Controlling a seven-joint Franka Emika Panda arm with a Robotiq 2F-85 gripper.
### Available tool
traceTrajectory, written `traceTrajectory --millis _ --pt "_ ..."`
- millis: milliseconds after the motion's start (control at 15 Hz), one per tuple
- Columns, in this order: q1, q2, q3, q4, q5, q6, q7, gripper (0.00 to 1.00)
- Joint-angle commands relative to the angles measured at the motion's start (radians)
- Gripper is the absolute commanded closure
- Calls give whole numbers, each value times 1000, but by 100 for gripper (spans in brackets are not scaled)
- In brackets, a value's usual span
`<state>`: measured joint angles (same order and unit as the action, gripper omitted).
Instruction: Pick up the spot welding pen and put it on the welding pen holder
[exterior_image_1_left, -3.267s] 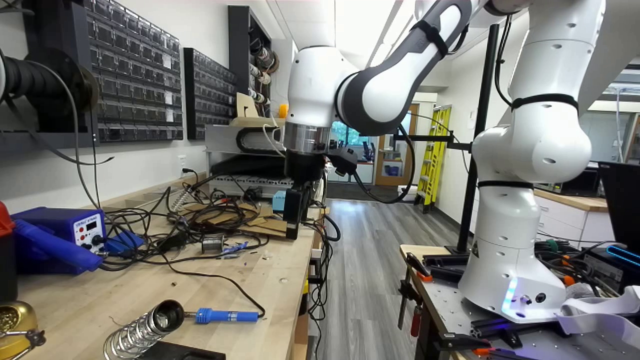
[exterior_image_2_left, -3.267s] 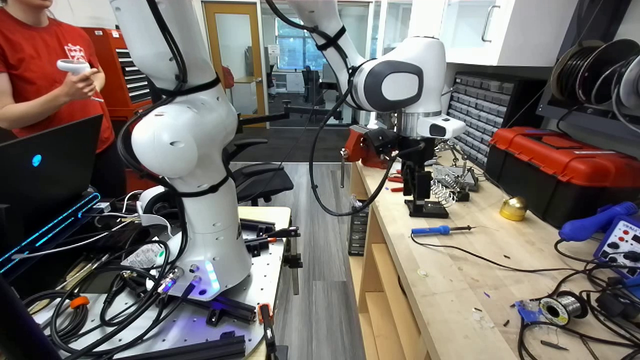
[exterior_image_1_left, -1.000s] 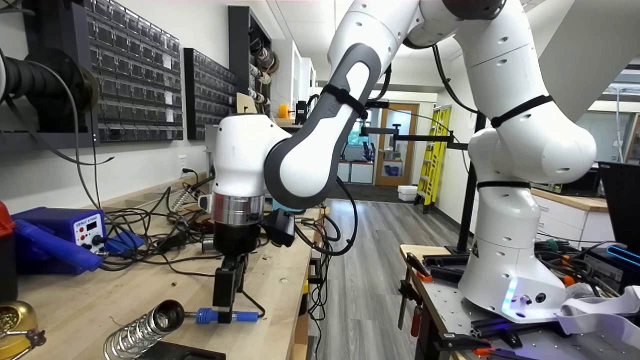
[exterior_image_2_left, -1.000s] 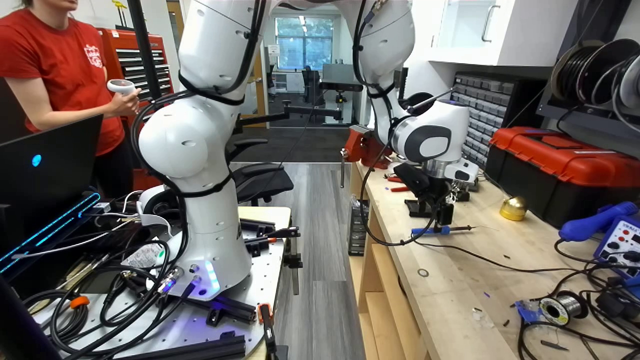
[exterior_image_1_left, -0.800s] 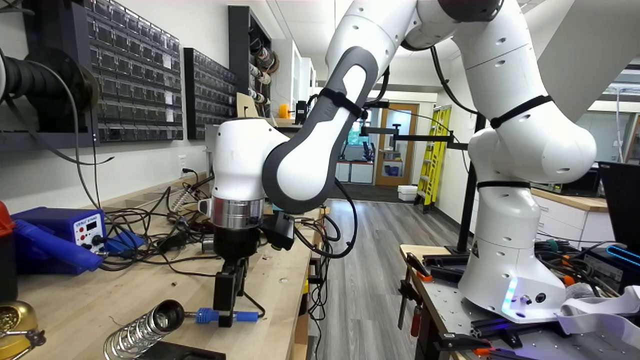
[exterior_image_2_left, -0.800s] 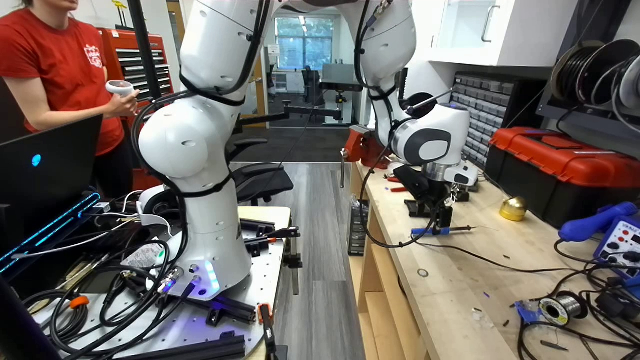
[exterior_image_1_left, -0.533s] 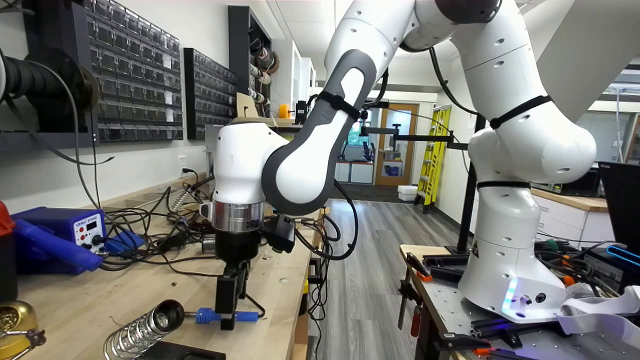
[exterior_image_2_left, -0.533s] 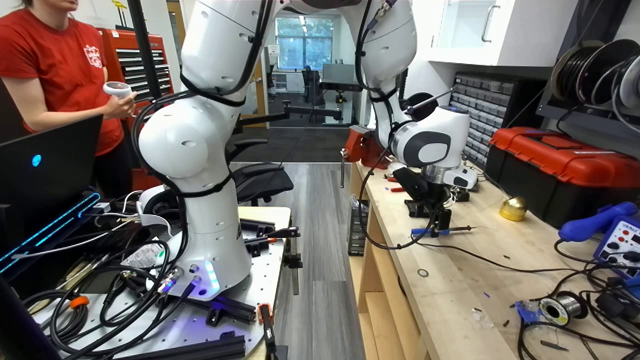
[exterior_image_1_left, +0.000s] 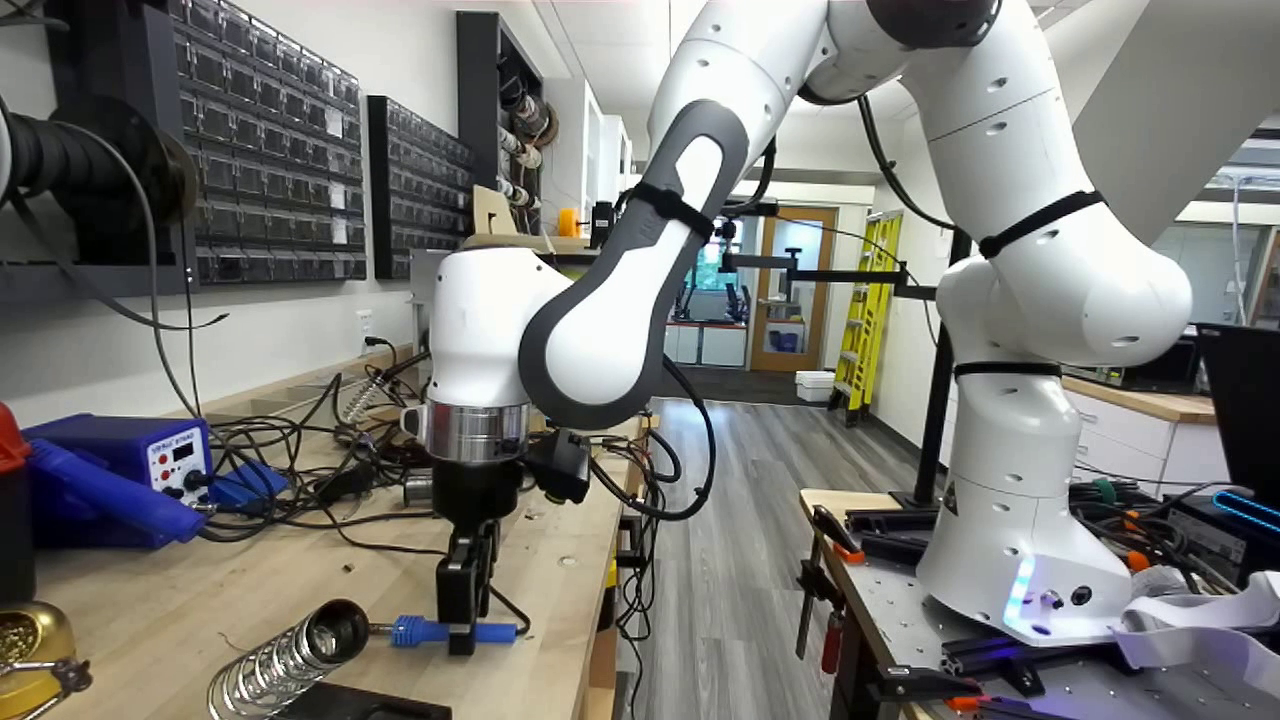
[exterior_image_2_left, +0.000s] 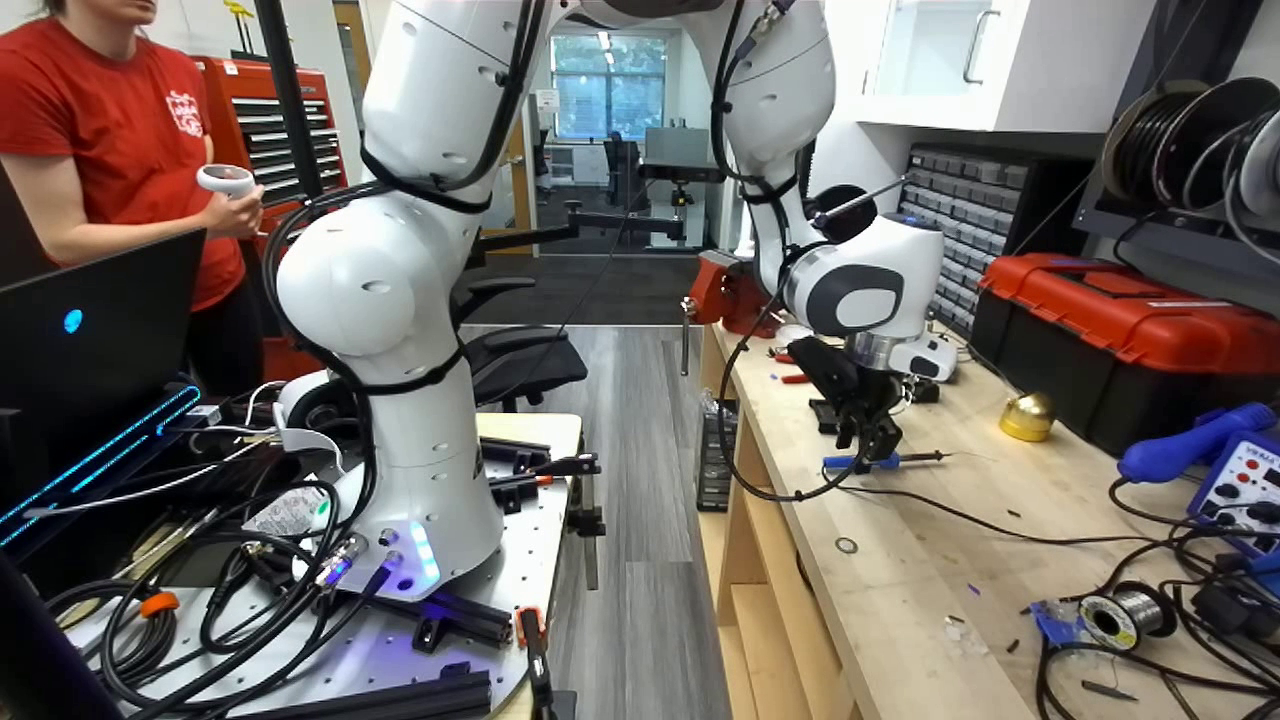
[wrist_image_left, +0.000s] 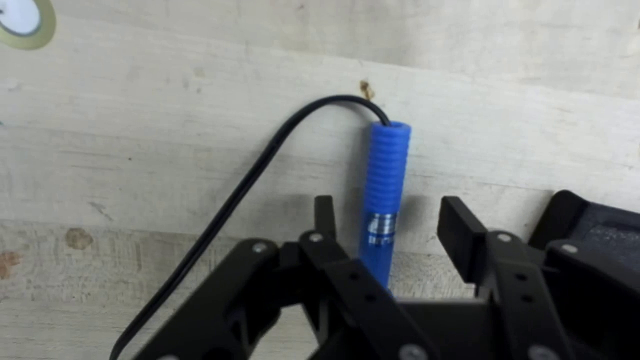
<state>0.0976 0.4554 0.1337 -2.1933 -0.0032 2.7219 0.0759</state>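
Note:
The blue spot welding pen (exterior_image_1_left: 495, 632) lies flat on the wooden bench, its metal tip toward the holder's coil and a black cord at its other end. My gripper (exterior_image_1_left: 460, 645) reaches down over the handle in both exterior views. In the wrist view, the gripper (wrist_image_left: 384, 220) is partly open: one finger stands on each side of the pen (wrist_image_left: 387, 170), with a gap on both sides. The welding pen holder (exterior_image_1_left: 290, 662) is a silver spring coil on a black base; in an exterior view the arm hides much of the holder (exterior_image_2_left: 824, 415).
The holder's black base (wrist_image_left: 595, 225) is close to the right finger. A gold dome (exterior_image_2_left: 1027, 418) and a red-and-black toolbox (exterior_image_2_left: 1130, 345) stand toward the wall. Tangled cables (exterior_image_1_left: 300, 470), a blue station (exterior_image_1_left: 130, 470) and a solder spool (exterior_image_2_left: 1125, 615) lie farther along. The pen's cord (wrist_image_left: 220, 220) curves beside the gripper.
From above another part of the bench, my gripper has come across and down over the pen. Within the last half second its jaws have narrowed. The pen has not moved.

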Motion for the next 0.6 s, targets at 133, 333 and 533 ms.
traceTrajectory --millis 133,333,533 --pt "-26 -14 10 -25 36 -25 -76 86" --pt "-30 -16 9 -35 41 -32 -93 99" --pt "-22 -28 0 -37 32 -35 -89 95"
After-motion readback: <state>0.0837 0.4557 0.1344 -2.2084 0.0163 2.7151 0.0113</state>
